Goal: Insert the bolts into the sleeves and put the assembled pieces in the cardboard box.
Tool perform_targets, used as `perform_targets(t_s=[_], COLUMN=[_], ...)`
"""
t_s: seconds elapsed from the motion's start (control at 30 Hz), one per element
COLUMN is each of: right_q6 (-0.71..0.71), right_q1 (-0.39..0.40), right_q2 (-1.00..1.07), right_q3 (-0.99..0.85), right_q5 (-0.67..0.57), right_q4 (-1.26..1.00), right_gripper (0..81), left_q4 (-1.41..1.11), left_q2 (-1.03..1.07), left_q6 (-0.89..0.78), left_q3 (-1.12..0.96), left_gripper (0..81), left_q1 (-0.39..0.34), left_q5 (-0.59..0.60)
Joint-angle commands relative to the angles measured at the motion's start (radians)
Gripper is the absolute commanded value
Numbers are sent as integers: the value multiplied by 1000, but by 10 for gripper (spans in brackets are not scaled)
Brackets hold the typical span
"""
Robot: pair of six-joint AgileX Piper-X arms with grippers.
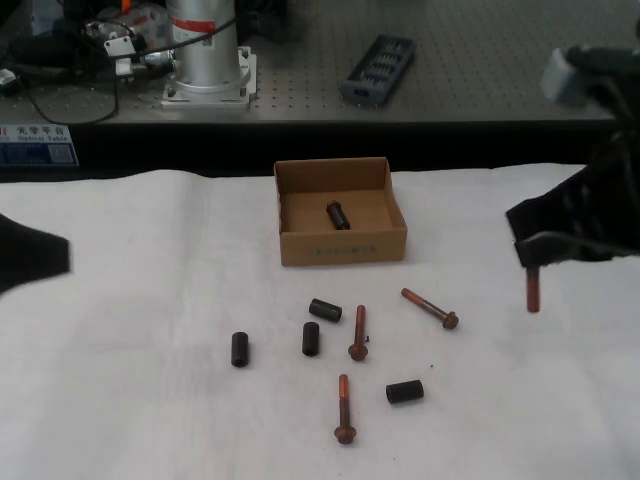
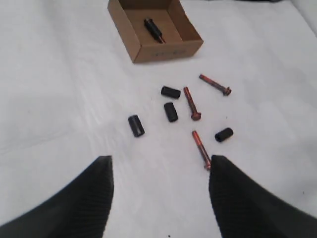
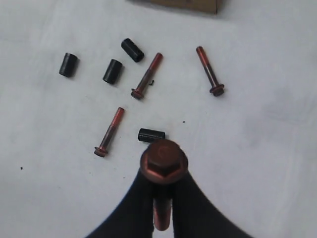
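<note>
My right gripper [image 1: 545,250] hangs above the cloth at the right, shut on a copper bolt [image 3: 162,163] whose shank points down [image 1: 533,290]. Three more bolts lie loose on the cloth [image 1: 359,332] [image 1: 430,308] [image 1: 344,408]. Several black sleeves lie among them [image 1: 240,349] [image 1: 311,338] [image 1: 325,309] [image 1: 405,391]. The cardboard box [image 1: 340,245] stands behind them with one assembled piece [image 1: 338,215] inside. My left gripper [image 2: 161,171] is open above the near cloth, its dark fingers [image 2: 94,193] apart with nothing between them, and it shows at the left edge [image 1: 30,255].
A white cloth [image 1: 150,300] covers the bench. Behind it runs a perforated plate with a metal column base [image 1: 207,60] and a dark rack [image 1: 377,68]. Open cloth lies left of the sleeves.
</note>
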Motion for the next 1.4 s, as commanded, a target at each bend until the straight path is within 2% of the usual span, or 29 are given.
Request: perform_targets(t_s=[0.0,0.13,0.33,0.5,0.67,0.83,1.13,1.37], right_q6=[-61,-63,-63,-63,-63,-63,-63,-63], right_q1=[-1,-1,-1,-1,-1,-1,-1,-1], right_q2=[-85,-127,-153,-153,-153,-153,-153,-153], right_q3=[-3,-3,-3,-3,-3,-3,-3,-3], right_q5=[-12,-12,-12,-12,-12,-12,-12,-12], right_q4=[4,6,28,38,38,38,35,35], right_gripper=[29,29,29,29,29,29,29,29], left_q4=[-14,-117,-323,-361,-394,-463,-519,-631], left_q2=[52,189,383,542,652,702,710,759], left_q6=[-10,-12,-29,-164,-283,-292,-294,-289], left_q3=[-4,-4,-4,-17,-18,-18,-18,-18], left_gripper=[420,420,420,420,420,420,420,420], left_q1=[-38,-120,-237,-309,-356,-391,-394,-394], left_q5=[-26,-26,-170,-250,-248,-286,-415,-413])
